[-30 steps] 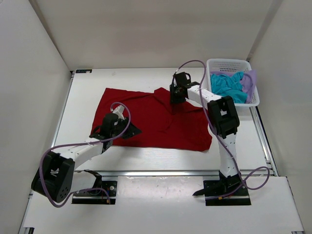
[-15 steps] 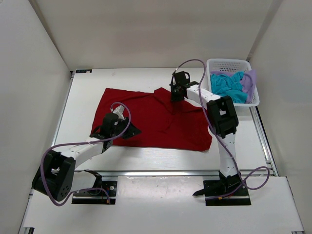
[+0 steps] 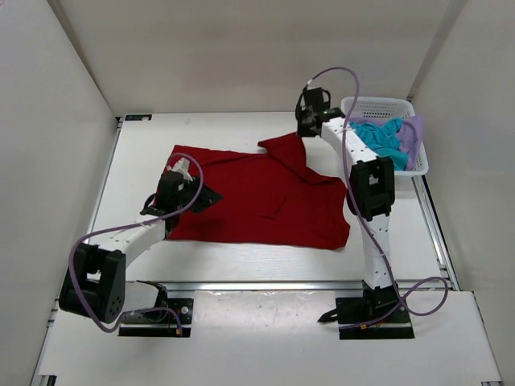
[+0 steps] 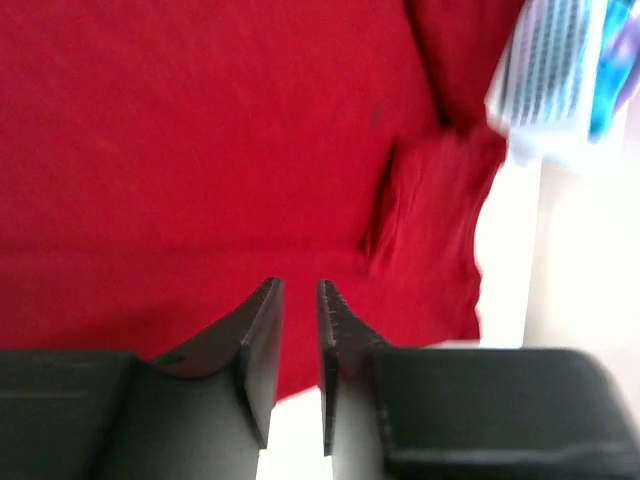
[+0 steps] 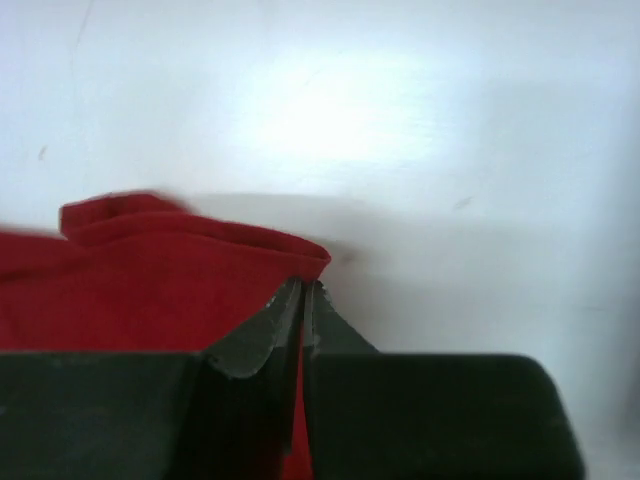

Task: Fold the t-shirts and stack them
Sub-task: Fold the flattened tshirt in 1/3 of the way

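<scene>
The red t-shirt (image 3: 257, 197) lies spread over the middle of the table. My right gripper (image 3: 304, 131) is at its far edge, shut on a fold of the red cloth (image 5: 200, 260), which sits pinched between the fingertips (image 5: 305, 288). My left gripper (image 3: 203, 195) hovers over the shirt's left part. In the left wrist view its jaws (image 4: 298, 292) stand a narrow gap apart, with red cloth (image 4: 200, 150) and white table showing through and nothing held. The teal-blue t-shirt (image 3: 376, 138) and the lavender t-shirt (image 3: 411, 133) lie crumpled in the basket.
The white mesh basket (image 3: 378, 103) stands at the back right corner, close to my right gripper; it appears blurred in the left wrist view (image 4: 550, 70). White walls enclose the table on the left, back and right. A metal rail (image 3: 257, 285) runs along the near edge.
My right gripper has shut on the red shirt's far edge and drawn it toward the back right. My left gripper has shifted back and to the left over the shirt.
</scene>
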